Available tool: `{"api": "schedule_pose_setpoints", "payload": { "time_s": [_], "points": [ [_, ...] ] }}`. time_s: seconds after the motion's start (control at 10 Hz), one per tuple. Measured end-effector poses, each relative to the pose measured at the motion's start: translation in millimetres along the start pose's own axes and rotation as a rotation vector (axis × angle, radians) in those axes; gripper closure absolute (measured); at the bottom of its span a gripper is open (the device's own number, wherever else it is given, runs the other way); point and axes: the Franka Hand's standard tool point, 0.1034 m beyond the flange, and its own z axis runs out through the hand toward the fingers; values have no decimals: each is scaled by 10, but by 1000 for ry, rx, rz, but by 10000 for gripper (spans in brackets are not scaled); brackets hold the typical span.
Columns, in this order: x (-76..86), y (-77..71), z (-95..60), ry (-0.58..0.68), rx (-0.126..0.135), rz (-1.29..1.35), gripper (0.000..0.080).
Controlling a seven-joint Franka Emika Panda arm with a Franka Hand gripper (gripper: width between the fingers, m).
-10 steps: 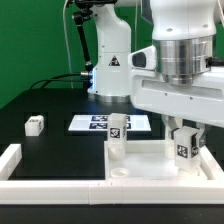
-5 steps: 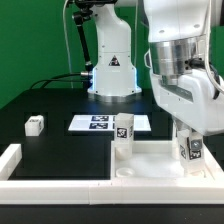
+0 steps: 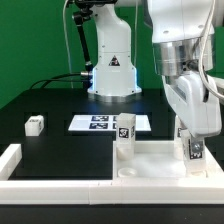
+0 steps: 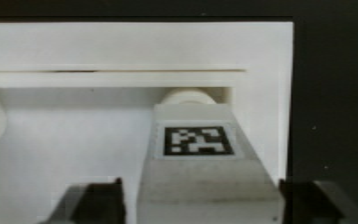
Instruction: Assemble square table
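Panda gripper (image 4: 201, 206) held parted, jaws set astride an upright tagged leg (image 4: 197, 142) with slim gaps, leg stood on a corner of the square tabletop (image 3: 155, 161) at the exterior view's right, second leg (image 3: 124, 131) planted on another corner.

Shows a black matte table (image 3: 50, 150), flat and wide. Carries at the far side the white robot base (image 3: 112, 75), standing upright. Holds in the middle the marker board (image 3: 98, 123), lying flat with its tags facing up. Bears toward the exterior view's left one small white leg (image 3: 35, 125), alone and well apart from the board. Has along the near edge a long white border rail (image 3: 60, 184), turning back in a short arm at the exterior view's left. Keeps at the exterior view's right the white tabletop panel (image 3: 160, 158), lying flat close against the rail's near run.
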Motion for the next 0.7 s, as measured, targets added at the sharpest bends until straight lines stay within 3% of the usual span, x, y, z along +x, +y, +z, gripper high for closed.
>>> {"api": "schedule_pose_setpoints", "payload": {
  "time_s": [0.1, 0.2, 0.5, 0.7],
  "points": [
    [-23, 21, 8, 17, -18, -178, 237],
    [-70, 15, -5, 40, -33, -403, 177],
    [-74, 14, -8, 39, -36, -620, 154],
    [-39, 0, 24, 52, -40, -970, 150]
  ]
}}
